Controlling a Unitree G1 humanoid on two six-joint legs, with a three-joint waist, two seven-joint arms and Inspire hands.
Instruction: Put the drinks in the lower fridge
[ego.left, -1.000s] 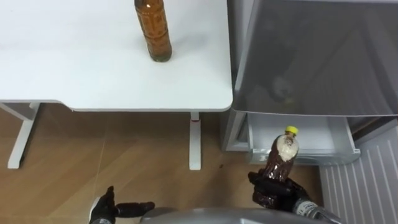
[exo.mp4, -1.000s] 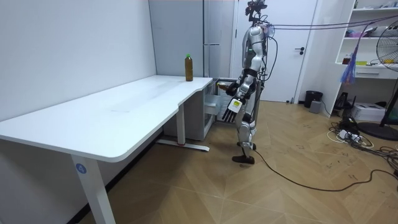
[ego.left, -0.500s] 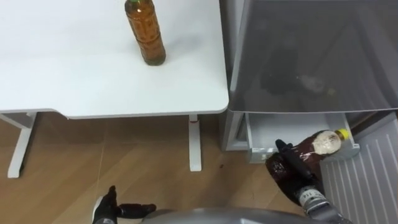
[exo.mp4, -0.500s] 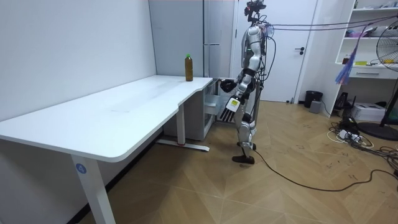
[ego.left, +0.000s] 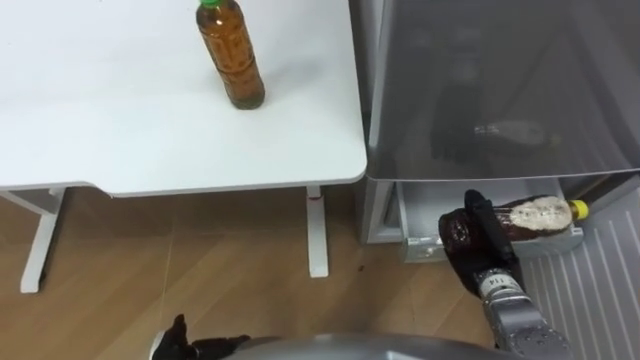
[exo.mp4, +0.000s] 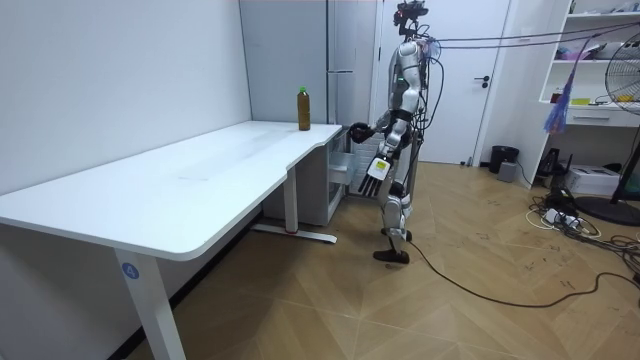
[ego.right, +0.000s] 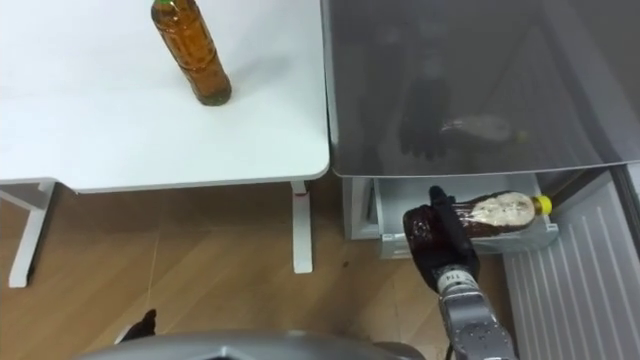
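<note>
brown bottle (ego.left: 530, 215): lying sideways, right hand (ego.left: 475, 235) curled round it, over lower fridge drawer (ego.left: 412, 222), probably to fit. second bottle (ego.left: 232, 55): upright on table (ego.left: 120, 120). left hand (exo.mp4: 376, 170): slack.

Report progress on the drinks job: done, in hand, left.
Done: the lower fridge drawer stands open; I see no drink released in it. In hand: the right robot hand grips a dark bottle, held sideways at the drawer. Left: release it, then fetch the amber bottle standing on the white table. The left robot hand hangs idle, open.
</note>
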